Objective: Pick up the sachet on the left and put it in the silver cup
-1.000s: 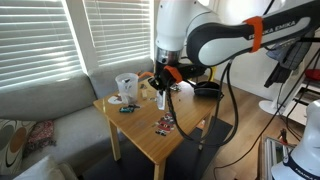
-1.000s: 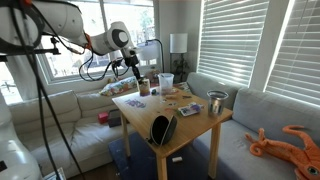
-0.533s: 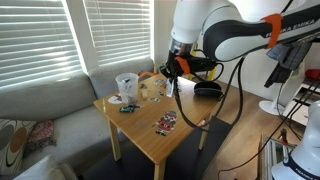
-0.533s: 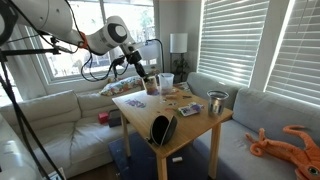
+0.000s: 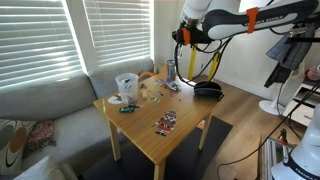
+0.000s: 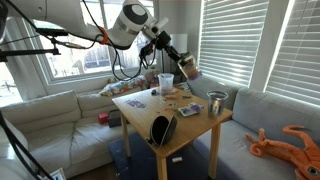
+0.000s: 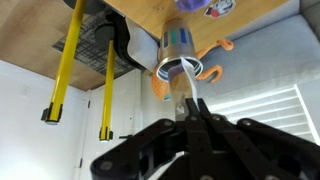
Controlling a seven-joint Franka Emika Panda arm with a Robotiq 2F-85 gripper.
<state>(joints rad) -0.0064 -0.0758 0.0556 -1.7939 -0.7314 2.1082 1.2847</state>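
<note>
Wrist view: I've lifted off the bench (image 7: 150, 20) and swung above the silver cup (image 7: 178, 52); jaws pinch the sachet (image 7: 189, 97), so release comes next

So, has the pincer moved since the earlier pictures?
Yes. The pincer has risen and gone from over the middle of the table toward the silver cup at its corner.

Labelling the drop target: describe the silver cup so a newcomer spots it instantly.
Start at the wooden table beside the grey sofa. The silver cup stands at a corner of it. It is small, shiny, straight-sided metal, unlike the larger clear and white tumbler.
</note>
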